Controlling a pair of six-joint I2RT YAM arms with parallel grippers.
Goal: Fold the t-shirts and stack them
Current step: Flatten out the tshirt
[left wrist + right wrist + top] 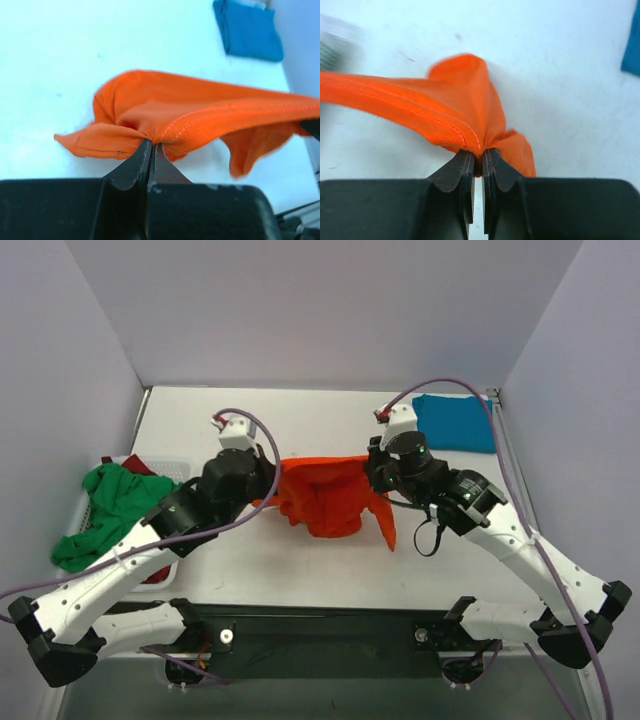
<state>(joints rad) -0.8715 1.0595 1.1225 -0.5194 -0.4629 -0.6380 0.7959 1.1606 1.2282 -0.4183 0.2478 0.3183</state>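
While the orange-red t-shirt (330,495) hangs bunched between the two arms over mid-counter, each tool is clamped on its stitched edge. The left tool (152,145) pinches one gathered end and the right tool (479,152) the other, jaws closed tight on cloth. To do this step well, I judge the arms should draw apart evenly until that edge goes taut, then lay the shirt flat on the bare counter (300,570) before folding. A teal t-shirt (455,422) lies folded at the far right. A green t-shirt (115,505) spills from the basket (72,525) at left.
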